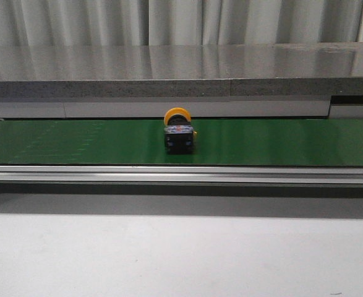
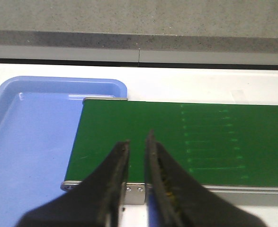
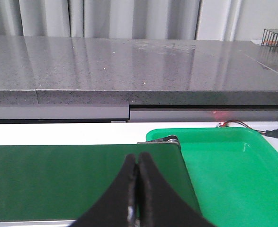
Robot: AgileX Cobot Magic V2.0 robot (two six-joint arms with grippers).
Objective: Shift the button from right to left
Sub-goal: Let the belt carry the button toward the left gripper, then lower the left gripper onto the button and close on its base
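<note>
- Front view: the button (image 1: pixel 179 132) lies on its side near the middle of the green conveyor belt (image 1: pixel 76 142), yellow-orange cap toward the back, black body toward me. Neither of my grippers shows here.
- Left wrist view: my left gripper (image 2: pixel 138 142) hovers over the belt's end beside a blue tray (image 2: pixel 30 123), fingers narrowly parted, holding nothing.
- Right wrist view: my right gripper (image 3: pixel 138 163) is closed, fingertips touching, empty, beside a green tray (image 3: pixel 233 165).
- Handling: the button looks light, rigid and hard. The round cap seems likely to slip, so I would pinch the body's flat sides.
</note>
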